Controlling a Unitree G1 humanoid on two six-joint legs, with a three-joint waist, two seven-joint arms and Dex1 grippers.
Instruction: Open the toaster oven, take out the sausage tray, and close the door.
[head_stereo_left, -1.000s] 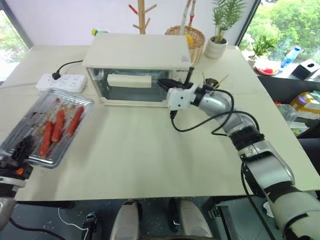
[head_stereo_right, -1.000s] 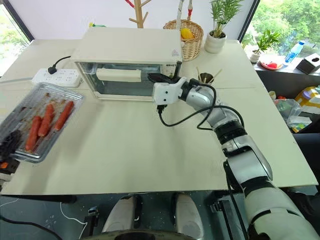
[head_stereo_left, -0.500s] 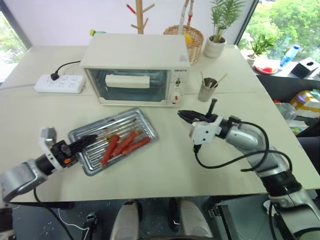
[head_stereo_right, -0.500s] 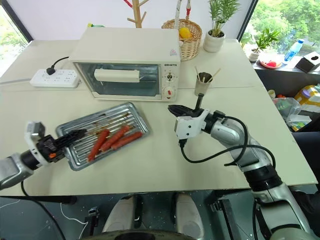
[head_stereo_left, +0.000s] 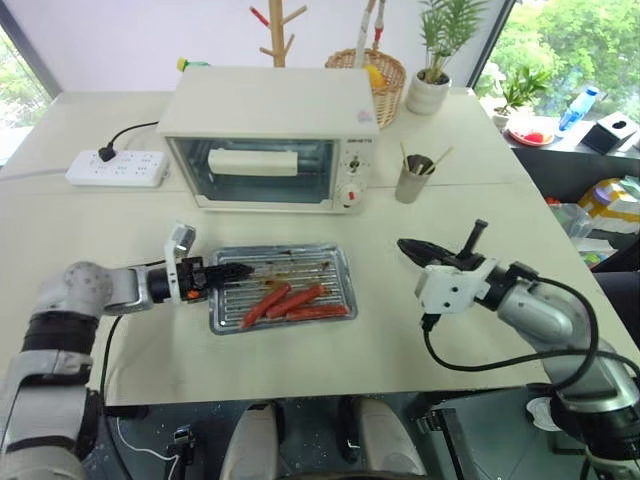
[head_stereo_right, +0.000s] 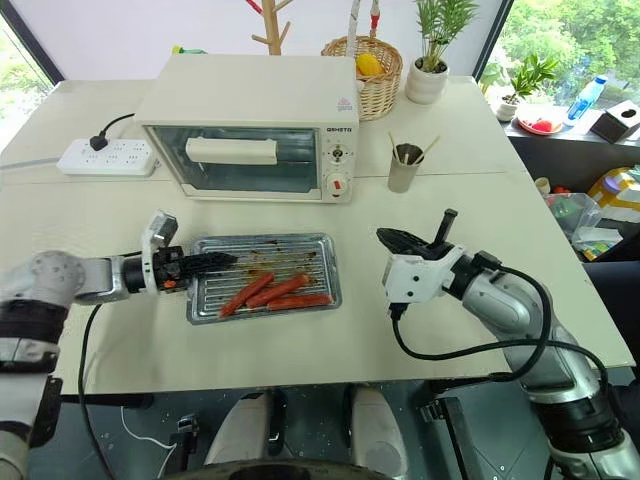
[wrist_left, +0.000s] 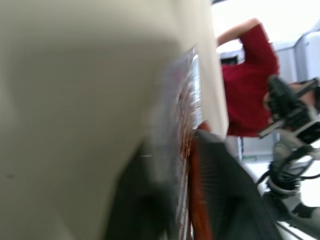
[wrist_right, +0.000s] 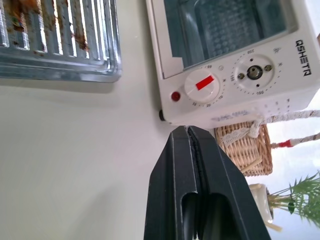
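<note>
Looking through the left eye view first, I see the toaster oven (head_stereo_left: 270, 140) at the back of the table (head_stereo_left: 400, 330) with the door (head_stereo_left: 258, 172) shut against its front and the cream bar handle (head_stereo_left: 253, 162) lying across the glass, so I judge both the opening and the closing done. The sausage tray (head_stereo_left: 284, 289) lies flat on the table in front of the oven, well apart from it, with three sausages (head_stereo_left: 292, 300) in its near half. My left gripper (head_stereo_left: 232, 271) reaches level from the left, its black fingers over the tray's left rim; from here I cannot tell whether they pinch the rim or stand just off it. My right gripper (head_stereo_left: 418, 251) hangs over bare table to the right of the tray, holding nothing. In the right eye view the layout reads the same: door closed, tray out, the metal cup (head_stereo_right: 403, 168) of sticks by the oven's right side and the wicker basket (head_stereo_right: 371, 72) behind it. From the left wrist view I get the ribbed tray edge-on between two dark fingers (wrist_left: 220, 185) that stand apart around it, though the blur will not let me say whether they bear on the metal. From the right wrist view the two fingers (wrist_right: 172, 190) are pressed flat together, empty, pointing toward the oven's knob panel (wrist_right: 235, 80) and its red light (wrist_right: 175, 96). I judge that all that is left is to free the tray and draw the left arm away.
</note>
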